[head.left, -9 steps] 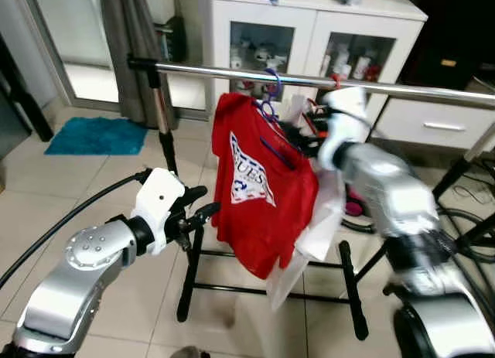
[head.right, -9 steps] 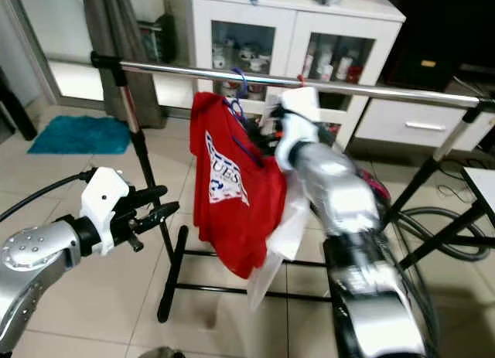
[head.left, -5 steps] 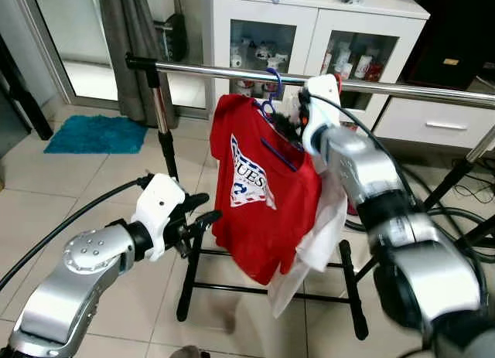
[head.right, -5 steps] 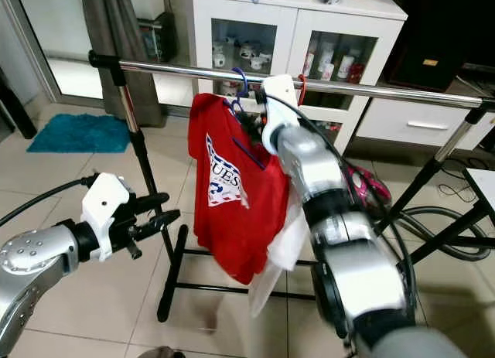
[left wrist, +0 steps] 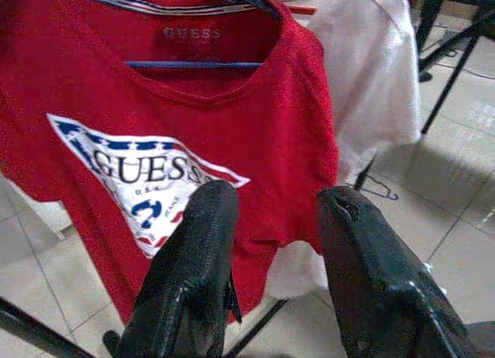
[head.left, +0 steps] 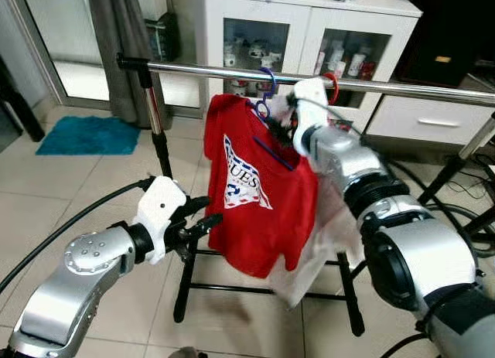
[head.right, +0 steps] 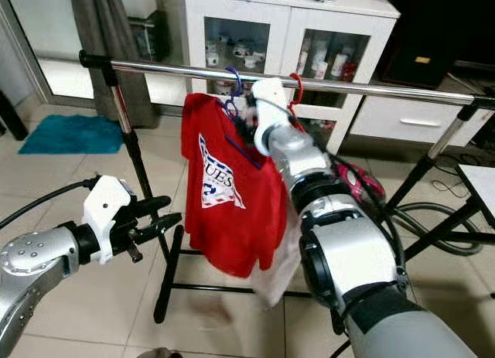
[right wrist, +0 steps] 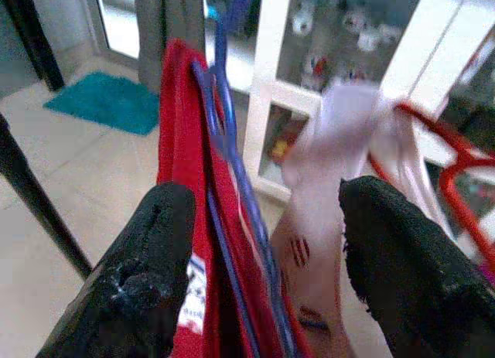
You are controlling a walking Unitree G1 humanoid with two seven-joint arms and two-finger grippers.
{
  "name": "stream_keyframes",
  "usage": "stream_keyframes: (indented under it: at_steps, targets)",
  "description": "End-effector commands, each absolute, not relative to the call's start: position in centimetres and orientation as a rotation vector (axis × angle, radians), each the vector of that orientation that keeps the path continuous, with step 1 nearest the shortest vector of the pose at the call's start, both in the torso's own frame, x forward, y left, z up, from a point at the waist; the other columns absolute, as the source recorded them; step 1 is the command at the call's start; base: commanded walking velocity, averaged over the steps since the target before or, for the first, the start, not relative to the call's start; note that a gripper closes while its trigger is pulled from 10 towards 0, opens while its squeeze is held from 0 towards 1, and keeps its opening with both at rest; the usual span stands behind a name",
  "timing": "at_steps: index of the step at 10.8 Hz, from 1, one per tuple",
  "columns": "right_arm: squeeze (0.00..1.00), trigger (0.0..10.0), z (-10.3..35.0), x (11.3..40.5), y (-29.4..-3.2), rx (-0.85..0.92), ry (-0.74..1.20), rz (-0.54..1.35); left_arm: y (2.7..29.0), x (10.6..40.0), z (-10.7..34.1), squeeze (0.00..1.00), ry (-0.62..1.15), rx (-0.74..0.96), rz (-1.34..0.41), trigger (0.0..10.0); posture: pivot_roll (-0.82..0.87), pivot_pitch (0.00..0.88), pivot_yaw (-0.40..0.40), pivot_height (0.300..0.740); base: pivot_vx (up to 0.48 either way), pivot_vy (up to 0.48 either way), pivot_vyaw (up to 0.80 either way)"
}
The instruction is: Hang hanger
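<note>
Nearest to me, my left gripper (head.left: 203, 216) hangs low at the left, its fingers spread with nothing between them. It points across at the lower part of the red shirt (head.left: 259, 196), just short of the cloth and not touching it. In the left wrist view the shirt's printed chest sits straight ahead, beyond the two fingers (left wrist: 189, 277).

Farther off and higher, my right gripper (right wrist: 255, 242) is up at the shirt's collar, just under the rail (head.left: 387, 87). Its fingers are wide apart, and the blue hanger (right wrist: 232, 180) runs through the gap between them without being pinched. The hanger's blue hook (head.left: 268, 91) is already over the rail, so the shirt hangs from it, with a white garment (head.left: 329, 234) pressed against its right side on a red hanger (head.left: 332, 68).

The relation that matters is this: the hanger lies directly between my right fingers, its flat plane running at a slant to the rail, edge-on to that gripper. My right arm is far the nearer to it; the left is well below. I judge the hanger is on the rail, so the next move is likely to draw the right fingers back clear of the wire without snagging the collar.

Beyond the rail stands a white cabinet (head.left: 309, 18).
</note>
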State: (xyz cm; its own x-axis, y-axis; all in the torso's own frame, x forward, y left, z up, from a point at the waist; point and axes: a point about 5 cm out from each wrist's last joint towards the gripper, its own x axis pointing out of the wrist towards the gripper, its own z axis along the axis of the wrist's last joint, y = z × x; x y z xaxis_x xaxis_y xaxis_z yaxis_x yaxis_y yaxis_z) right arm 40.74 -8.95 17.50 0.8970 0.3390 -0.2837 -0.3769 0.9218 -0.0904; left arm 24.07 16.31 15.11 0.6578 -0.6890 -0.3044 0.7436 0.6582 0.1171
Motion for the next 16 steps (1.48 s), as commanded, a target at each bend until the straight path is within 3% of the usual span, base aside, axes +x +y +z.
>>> stream_keyframes:
  at_steps: [1, 2, 4, 8, 16]
  targets:
    - [0.0, 10.0, 17.3, 40.7, -9.1, -0.145, 0.276, 0.37, 16.0, 24.0, 15.5, 0.0, 0.236, 0.247, -0.845, 10.0, 0.0, 0.042, -0.059, 0.74, 0.0, 0.0, 0.0]
    - [0.0, 10.0, 17.0, 40.6, -8.9, -0.122, 0.289, 0.379, 16.1, 24.1, 15.6, 0.0, 0.236, 0.248, -0.846, 10.0, -0.01, 0.051, -0.055, 0.74, 0.0, 0.0, 0.0]
    - [0.0, 0.0, 16.7, 40.5, -8.3, -0.091, 0.29, 0.409, 16.1, 24.0, 15.5, 0.0, 0.241, 0.249, -0.852, 10.0, 0.0, 0.06, -0.055, 0.74, 0.0, 0.0, 0.0]
    - [0.0, 0.0, 16.3, 40.0, -6.7, -0.052, 0.276, 0.46, 16.3, 23.7, 15.6, 0.0, 0.252, 0.252, -0.848, 10.0, 0.01, 0.078, -0.069, 0.74, 0.0, 0.0, 0.0]
    - [0.0, 0.0, 16.6, 40.1, -6.5, -0.036, 0.251, 0.451, 16.4, 23.5, 15.7, 0.0, 0.256, 0.257, -0.839, 10.0, 0.02, 0.055, -0.069, 0.74, 0.0, 0.0, 0.0]
